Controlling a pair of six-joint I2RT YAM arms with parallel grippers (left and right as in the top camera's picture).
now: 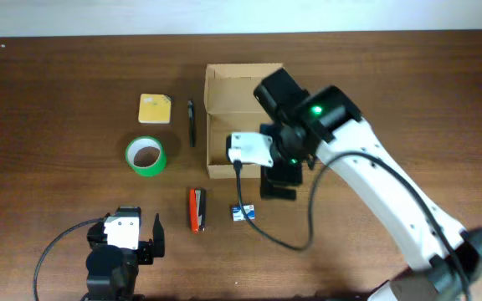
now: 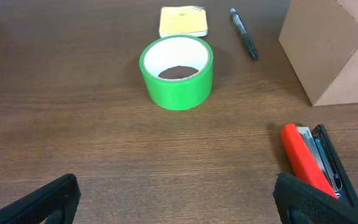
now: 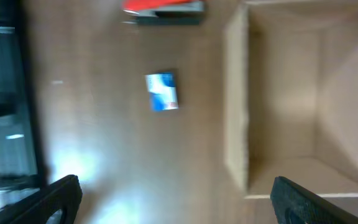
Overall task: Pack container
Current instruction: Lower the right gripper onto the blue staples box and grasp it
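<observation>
Right wrist view shows the right gripper [image 3: 176, 191] spread wide, empty, by the container [image 3: 291, 93] (left gripper [image 2: 176, 194] likewise).

Right arm [image 1: 392, 196]: white links, black joint housings, green lamp [image 1: 315, 109]; right wrist module [image 1: 252, 148] white, cable [image 1: 310, 217] black; left arm [image 1: 111, 266], at 7 o'clock: black, left wrist module [image 1: 124, 232] white; left gripper [image 2: 176, 186], right gripper [image 3: 174, 186]: black fingers.

Tan container [image 1: 224, 100]; green tape [image 2: 182, 93]; yellow notepad [image 1: 155, 109]; red-black stapler [image 1: 197, 209]; blue-white box [image 1: 243, 212].
</observation>
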